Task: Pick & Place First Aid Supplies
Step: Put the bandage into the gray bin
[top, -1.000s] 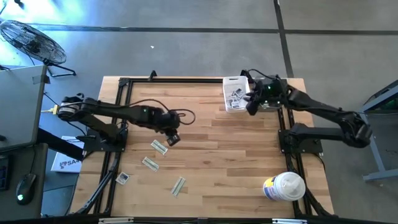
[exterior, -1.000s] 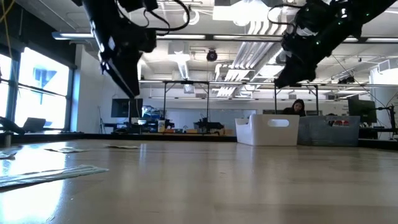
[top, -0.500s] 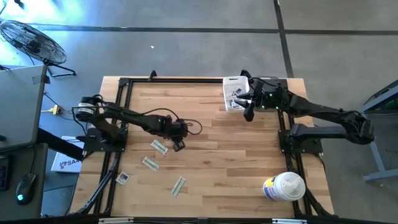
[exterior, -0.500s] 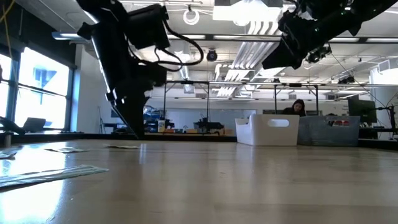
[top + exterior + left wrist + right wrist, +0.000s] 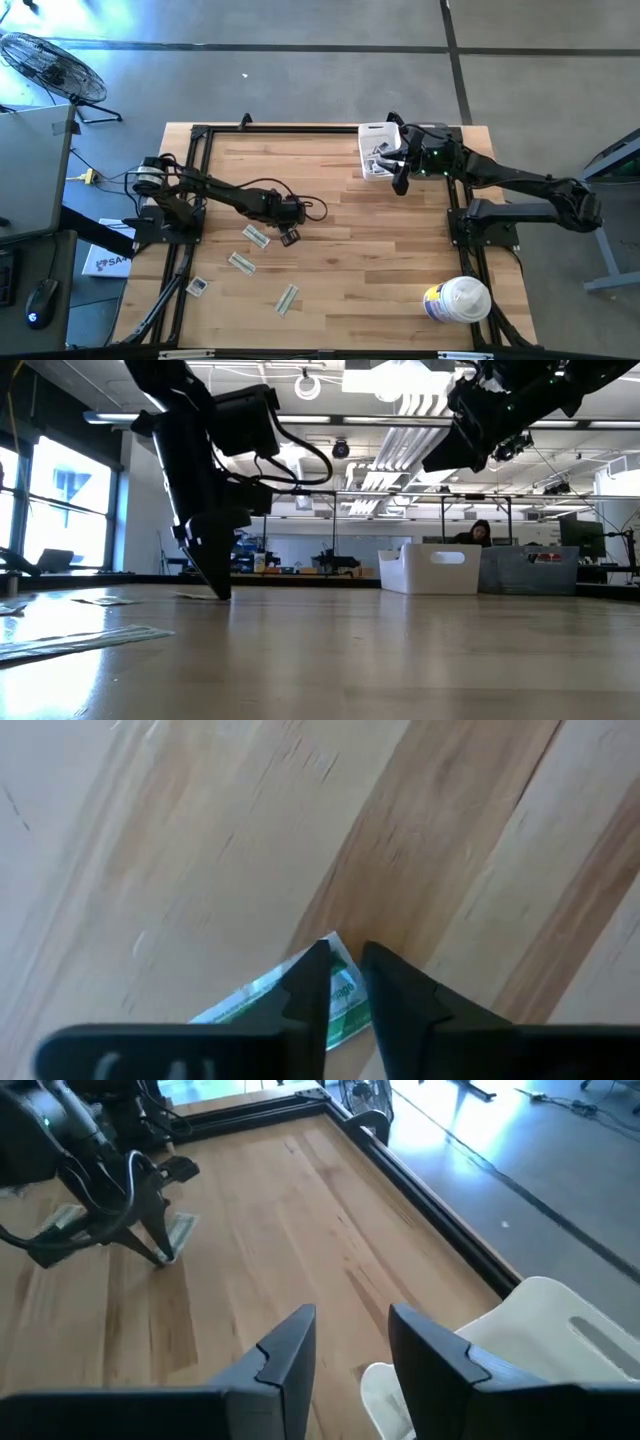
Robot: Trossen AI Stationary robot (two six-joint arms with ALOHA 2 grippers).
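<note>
Left gripper (image 5: 345, 982) low, jaws narrowed

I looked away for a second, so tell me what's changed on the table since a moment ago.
The left hand came down to the table and closed in on the end of a green strip packet. The right hand rose slightly over the white bin. The other packets and the canister stayed put.
</note>
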